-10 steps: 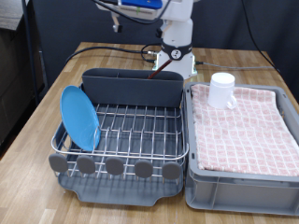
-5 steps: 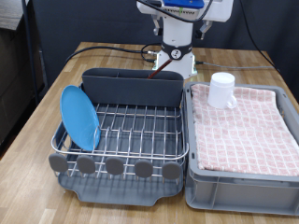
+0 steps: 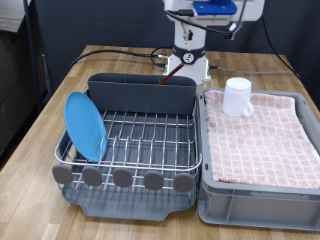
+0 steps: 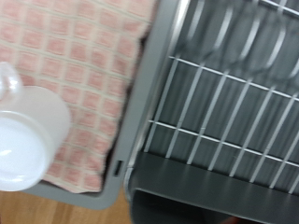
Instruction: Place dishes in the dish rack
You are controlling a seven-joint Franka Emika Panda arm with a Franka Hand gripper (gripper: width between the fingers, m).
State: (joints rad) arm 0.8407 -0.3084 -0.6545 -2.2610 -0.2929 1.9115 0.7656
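Note:
The bright-blue plate (image 3: 86, 126) stands on edge in the silver wire dish rack (image 3: 135, 140), at the rack's left side in the exterior view. The small white cup (image 3: 238, 96) stands on the pink checked cloth (image 3: 262, 135) in the grey tub; it also shows in the wrist view (image 4: 28, 138). The wrist view looks down on the tub wall, the cloth (image 4: 84, 65) and the rack's wires (image 4: 224, 103). The gripper's fingers do not show in the wrist view; they and part of the arm are at the exterior view's top. The wooden spoon is in the rack's utensil trough.
The rack's grey utensil trough (image 3: 140, 92) runs along its far side. The grey tub (image 3: 260, 195) sits to the rack's right in the exterior view. The robot base (image 3: 188, 62) and cables stand at the wooden table's (image 3: 60, 95) far end.
The arm's upper part has swung towards the exterior view's right, from above the rack to above the tub side. The plate and the cup have not moved.

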